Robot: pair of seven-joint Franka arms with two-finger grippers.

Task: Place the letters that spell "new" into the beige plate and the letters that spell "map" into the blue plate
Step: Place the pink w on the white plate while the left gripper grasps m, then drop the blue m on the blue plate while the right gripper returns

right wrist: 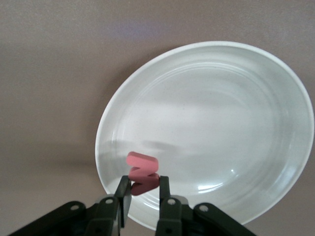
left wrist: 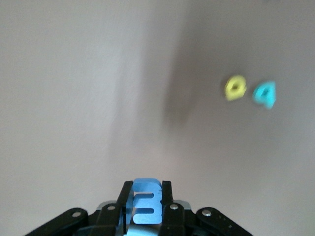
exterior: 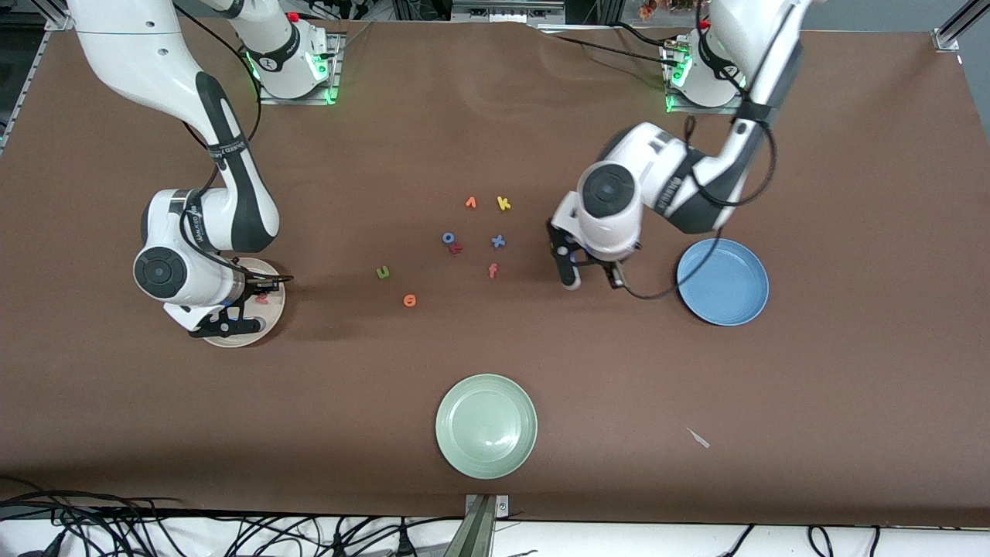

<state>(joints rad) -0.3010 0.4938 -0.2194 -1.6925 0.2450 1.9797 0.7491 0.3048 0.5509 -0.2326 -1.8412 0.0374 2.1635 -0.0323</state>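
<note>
1. Toward the right arm's end of the table, low in the middle band of the front view, the beige plate [exterior: 257,338] is seen: round, smooth and glossy, with a raised rim. It is largely covered by the right arm.
2. The right gripper [right wrist: 142,189] is held over that plate near its rim. Its black fingers are clamped on the pinkish-red w [right wrist: 142,175], a thick zigzag of matte foam.
3. On the brown cloth table [exterior: 851,155], in the centre of the frame, the olive-green n [exterior: 383,272] and the orange e [exterior: 410,300] are laid apart from each other, the e lower in the frame.
4. Higher in the centre, a loose cluster is found: an orange v [exterior: 470,203] beside a yellow k [exterior: 503,203], a rounded blue letter [exterior: 448,238] touching a red letter [exterior: 456,248], a blue x [exterior: 498,241] and an orange-red f [exterior: 493,270].
5. At the lower middle of the frame a pale green plate [exterior: 486,425] is set, ringed with faint ridges.
6. The left gripper [left wrist: 146,189] is held above bare cloth between the cluster and the blue plate [exterior: 723,281]. Its fingers are closed on the blue m [left wrist: 145,206], a blocky foam piece.
7. In the left wrist view, the yellow a [left wrist: 235,87] and the teal p [left wrist: 265,94] are shown just beside each other on the cloth.
8. The blue plate is round, matte and raised at the rim.
</note>
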